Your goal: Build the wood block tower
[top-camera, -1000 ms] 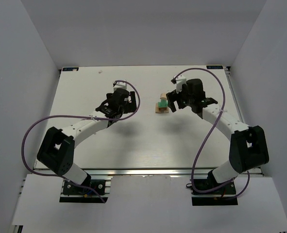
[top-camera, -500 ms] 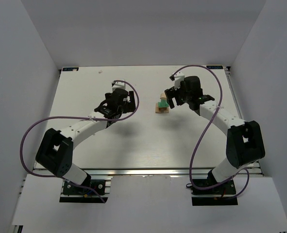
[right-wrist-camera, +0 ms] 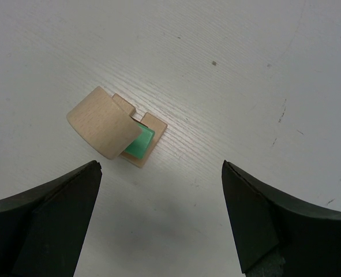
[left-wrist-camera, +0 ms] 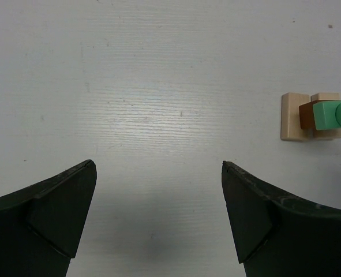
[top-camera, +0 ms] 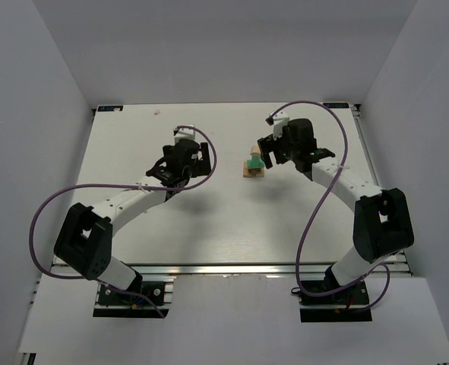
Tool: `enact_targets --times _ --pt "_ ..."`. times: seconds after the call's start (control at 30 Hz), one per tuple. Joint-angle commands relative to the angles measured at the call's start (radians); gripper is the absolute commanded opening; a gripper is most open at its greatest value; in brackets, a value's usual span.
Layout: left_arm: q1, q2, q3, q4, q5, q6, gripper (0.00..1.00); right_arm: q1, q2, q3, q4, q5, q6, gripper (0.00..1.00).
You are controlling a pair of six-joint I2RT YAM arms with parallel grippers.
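Both sets of jaws are spread wide, nothing pinched in either. In the left wrist view, only bare white table point(left-wrist-camera: 158, 86) is seen between the dark fingers point(left-wrist-camera: 55, 213) of the left gripper point(left-wrist-camera: 158, 173). The wood block tower point(left-wrist-camera: 311, 115) is parked at the right edge of the frame, well apart from them. From that side a pale tan base point(left-wrist-camera: 292, 118), a dark brown block point(left-wrist-camera: 306, 115) and a mint green piece point(left-wrist-camera: 332, 113) can be made out.

In the right wrist view the right gripper point(right-wrist-camera: 161, 170) is hung over the table. The tower is found left of centre, just past the left fingertip, and it's capped by a rounded tan block point(right-wrist-camera: 101, 124) with green peeking out underneath. No contact is seen.

In the top view the tower is placed in the upper middle of the table — just beside the right gripper, with the left gripper well off to the left.
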Motion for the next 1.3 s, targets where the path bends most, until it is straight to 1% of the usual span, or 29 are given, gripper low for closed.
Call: enact_targets --times 0.0,0.17,0.2,0.43,0.9,1.1,1.27 --pt "0.004 -0.057 -0.008 0.011 -0.019 0.011 0.98 0.008 0.007 0.033 0.038 0.004 0.002 0.89" --pt "0.004 -0.065 -0.01 0.011 -0.021 0.011 0.98 0.009 0.011 0.036 0.038 0.009 0.002 0.89" --pt "0.004 -0.066 -0.011 0.008 -0.024 0.011 0.98 0.011 0.011 0.035 0.066 0.01 0.0 0.89" --pt "0.004 -0.086 -0.016 0.007 -0.036 0.011 0.98 0.015 0.024 0.036 0.084 0.049 0.005 0.89" --pt "0.004 -0.111 -0.034 0.017 -0.033 0.013 0.98 0.023 0.015 0.029 0.095 0.046 0.006 0.89" --pt "0.004 -0.111 -0.036 0.017 -0.025 0.014 0.98 0.034 -0.04 -0.003 0.078 -0.013 0.008 0.89" --pt "0.004 -0.115 -0.037 0.017 -0.016 0.016 0.98 0.038 -0.127 -0.037 0.074 -0.03 0.006 0.89"
